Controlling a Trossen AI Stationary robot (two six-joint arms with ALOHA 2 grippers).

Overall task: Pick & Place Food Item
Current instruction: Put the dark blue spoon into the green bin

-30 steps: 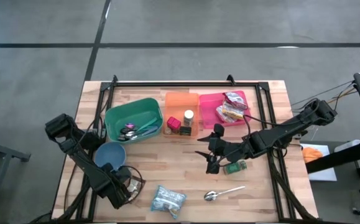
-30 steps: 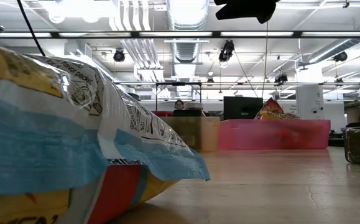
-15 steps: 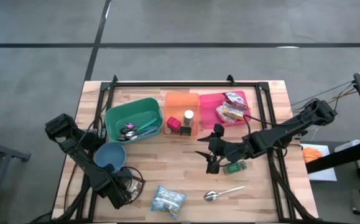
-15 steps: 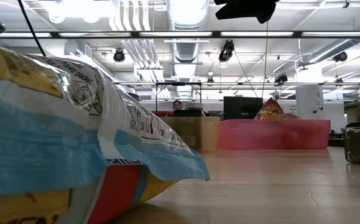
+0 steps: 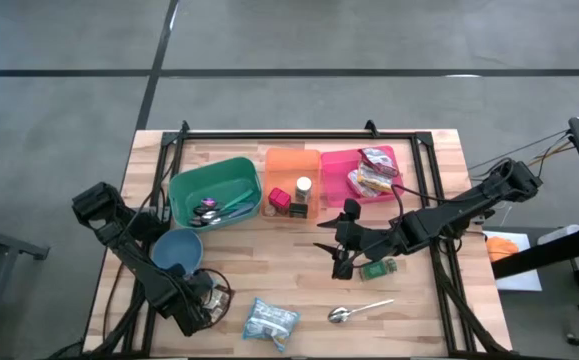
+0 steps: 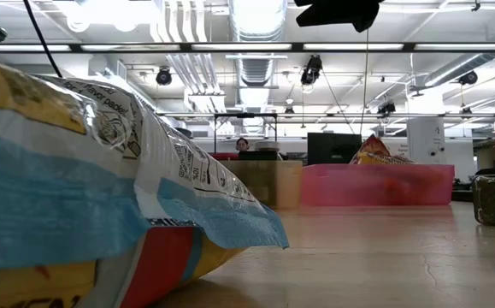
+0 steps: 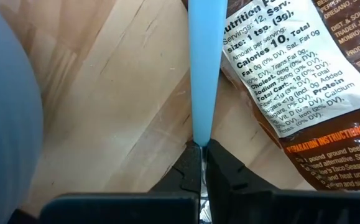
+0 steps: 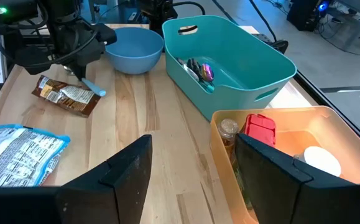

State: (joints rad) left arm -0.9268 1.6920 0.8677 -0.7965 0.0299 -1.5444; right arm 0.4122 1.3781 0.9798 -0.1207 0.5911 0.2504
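We see left gripper [image 7: 199, 155] clamped on a light-blue utensil handle [image 7: 202, 68] beside the brown seasoning packet [image 7: 291, 81], right gripper [image 8: 189, 177] spread apart mid-counter [image 5: 269, 265].

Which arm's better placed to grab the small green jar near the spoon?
Right: the right end effector, open, is beside the green jar; the left end effector is across the table, shut on a blue utensil.

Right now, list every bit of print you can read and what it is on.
Brown seasoning packet: "Nutrition", "Servings: 12, Serv. size: 1 tsp. (3g)", "Calories 10", "Protein", "INSTRUCTIONS", "TRADER JOE'S", "Taco Seasoning".
Blue-and-white snack bag: "flavor packet"; the rest is too blurred.
Snack packets in the pink bin: too small to read.
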